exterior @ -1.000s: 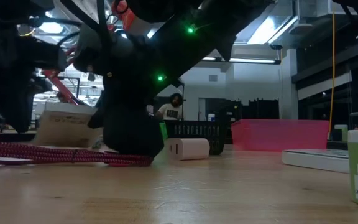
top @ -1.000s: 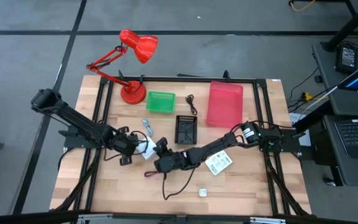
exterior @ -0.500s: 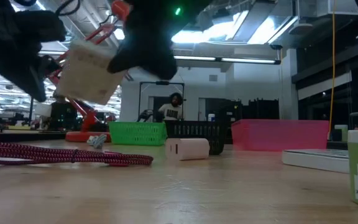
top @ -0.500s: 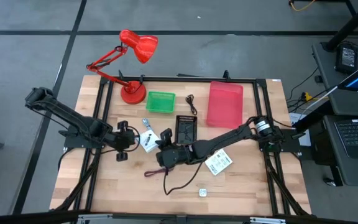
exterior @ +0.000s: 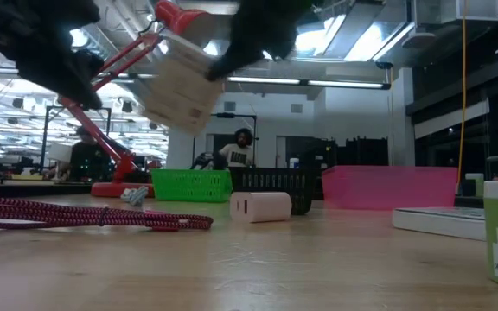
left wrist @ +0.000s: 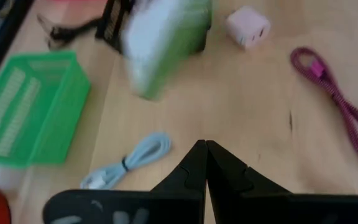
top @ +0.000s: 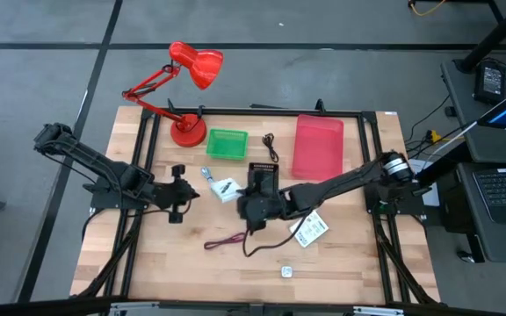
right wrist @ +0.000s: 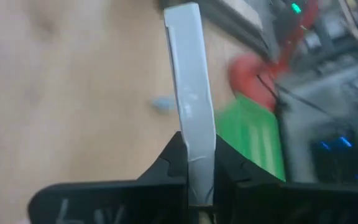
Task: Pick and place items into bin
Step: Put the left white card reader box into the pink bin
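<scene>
The pale wooden slatted tabletop [top: 148, 263] looks smooth with a soft sheen. The maroon braided cloth cord [exterior: 85, 214] looks rough. At twelve o'clock, the green slotted plastic basket [top: 227, 144] and pink plastic bin [top: 318, 146] look matt; the red metal desk lamp [top: 196, 66] looks glossy.

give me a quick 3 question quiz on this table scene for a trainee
1. True or false: the right claw is shut on a flat white packet.
2. Which lies nearest the maroon cord in the low view? A) green basket B) pink cube C) red desk lamp
3. Fill in: the left claw is shut and holds ____.

Key: 1 true; 2 B; 3 nothing
</scene>
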{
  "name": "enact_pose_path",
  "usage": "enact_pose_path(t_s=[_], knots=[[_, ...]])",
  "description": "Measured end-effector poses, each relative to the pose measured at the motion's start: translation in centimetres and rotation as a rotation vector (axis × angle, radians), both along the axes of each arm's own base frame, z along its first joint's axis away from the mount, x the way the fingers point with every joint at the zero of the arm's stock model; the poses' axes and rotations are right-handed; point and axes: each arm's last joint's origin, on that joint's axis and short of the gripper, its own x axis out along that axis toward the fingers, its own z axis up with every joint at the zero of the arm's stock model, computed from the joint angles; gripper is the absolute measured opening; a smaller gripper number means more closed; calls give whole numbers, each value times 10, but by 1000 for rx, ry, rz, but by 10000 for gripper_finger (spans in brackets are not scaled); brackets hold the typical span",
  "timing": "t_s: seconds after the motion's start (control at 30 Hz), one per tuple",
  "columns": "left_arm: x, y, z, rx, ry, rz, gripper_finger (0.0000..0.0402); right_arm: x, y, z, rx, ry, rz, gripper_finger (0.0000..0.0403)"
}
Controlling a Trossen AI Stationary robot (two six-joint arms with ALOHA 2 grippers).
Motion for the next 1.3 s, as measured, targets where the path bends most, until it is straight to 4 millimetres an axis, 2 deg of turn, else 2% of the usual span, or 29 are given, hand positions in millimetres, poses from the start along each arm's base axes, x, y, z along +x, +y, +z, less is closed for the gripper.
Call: enact_pose_path(t_s=[0.2, 0.33, 0.5, 0.7, 1.03, 1.3], knots=[[5, -1, 5, 51, -67, -29, 3, -38, -13, 0, -32, -131, -115, 17], [8, -1, 9, 65, -118, -4, 3, -63, -22, -8, -75, -163, -213, 17], [8, -2, 10, 61, -131, 1, 3, -87, -32, -4, -167, -194, -341, 17], [9, -2, 11, 50, -139, 9, 3, -103, -44, 4, -186, -189, -440, 17], [8, -2, 10, 51, -136, 8, 3, -124, -69, -7, -202, -89, -610, 17], [8, -2, 10, 52, -136, 8, 3, -139, -78, -14, -182, 18, -668, 17]])
